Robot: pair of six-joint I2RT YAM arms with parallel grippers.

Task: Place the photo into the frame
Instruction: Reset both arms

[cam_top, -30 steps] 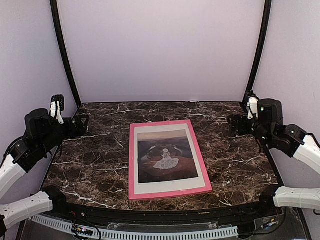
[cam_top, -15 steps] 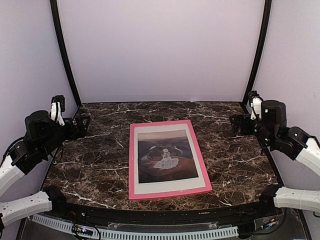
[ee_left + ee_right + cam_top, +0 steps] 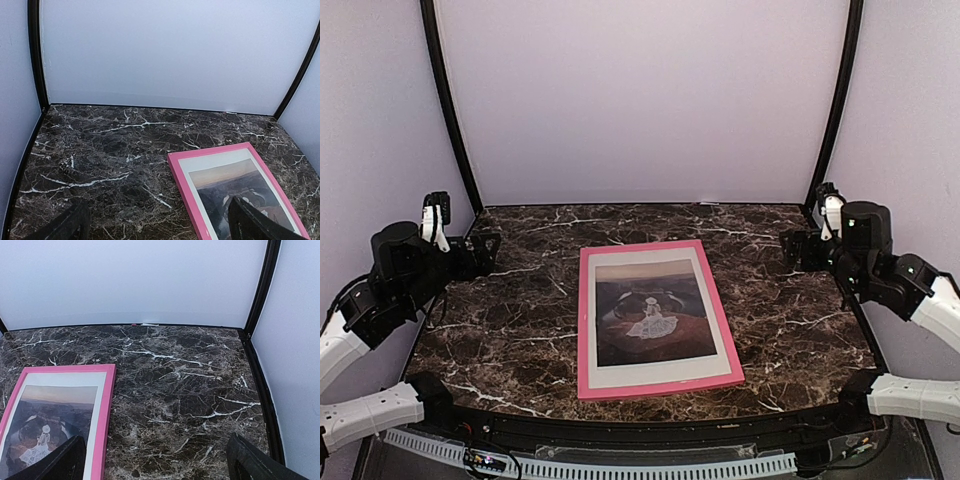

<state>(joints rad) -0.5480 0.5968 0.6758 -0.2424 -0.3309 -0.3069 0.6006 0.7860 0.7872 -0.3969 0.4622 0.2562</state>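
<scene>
Your pink thin-railed wooden frame (image 3: 584,320) centred on the dark marble table (image 3: 500,320), long axis 12 to 6 o'clock, reddish-brown landscape photo (image 3: 650,310) inside, top toward 12, left gripper (image 3: 488,250) at 9, right gripper (image 3: 790,250) at 3, both spread wide, empty

My top camera sits high behind the arm bases (image 3: 425,388), looking down and forward over the whole marble surface (image 3: 500,330) to the back wall (image 3: 640,100), the farthest view of the three. Each wrist camera rides low at its own side edge, angled inward toward that wall, with its dark fingers (image 3: 260,225) along the bottom of the view. All three share the frame (image 3: 582,330): whole from above, only its far end from either wrist.
</scene>
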